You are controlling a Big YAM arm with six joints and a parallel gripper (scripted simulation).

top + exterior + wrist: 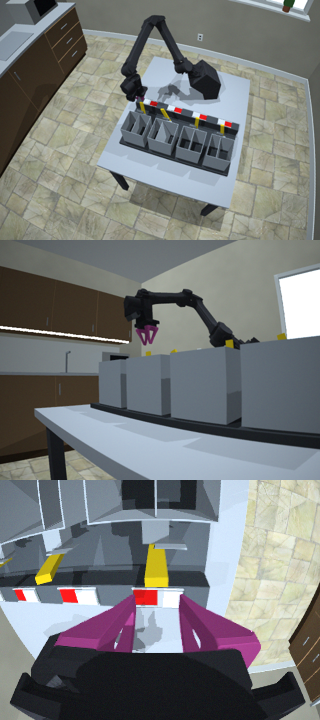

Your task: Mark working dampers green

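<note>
Four grey box dampers (pixel 135 129) (pixel 163 136) (pixel 191 147) (pixel 219 152) stand in a row on a dark base (pixel 174 160). Each has a yellow lever, and the leftmost lever (pixel 142 107) (pixel 156 567) stands behind its slider. All four sliders (pixel 150 102) (pixel 174 108) (pixel 199 115) (pixel 224 122) show a white cover beside a red patch. My gripper (pixel 139 98) (pixel 147 339) (pixel 157 601) has magenta fingers. It hangs a little above the leftmost slider (pixel 146 596), part open, with nothing between the fingers. In the exterior view the boxes (pixel 147 383) hide the sliders.
The arm's black base block (pixel 205 80) sits on the grey table (pixel 165 186) behind the slider rail. The table's left edge is close beside my gripper. Brown kitchen cabinets (pixel 25 64) stand off to the left, across the tiled floor.
</note>
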